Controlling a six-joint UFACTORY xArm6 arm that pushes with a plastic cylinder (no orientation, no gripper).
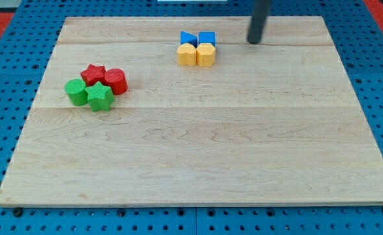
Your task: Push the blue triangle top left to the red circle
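The blue triangle (187,38) sits near the view's top centre, touching a blue cube (207,38) on its right. Two yellow blocks, a yellow heart-like block (187,55) and a yellow hexagon (206,55), lie just below them. The red circle (116,81) is at the view's left, next to a red star (93,74), a green circle (76,92) and a green star (99,96). My tip (253,41) is at the view's top, right of the blue cube and apart from it.
The wooden board (198,143) lies on a blue pegboard surface (2,98). The board's top edge runs close behind the blue blocks.
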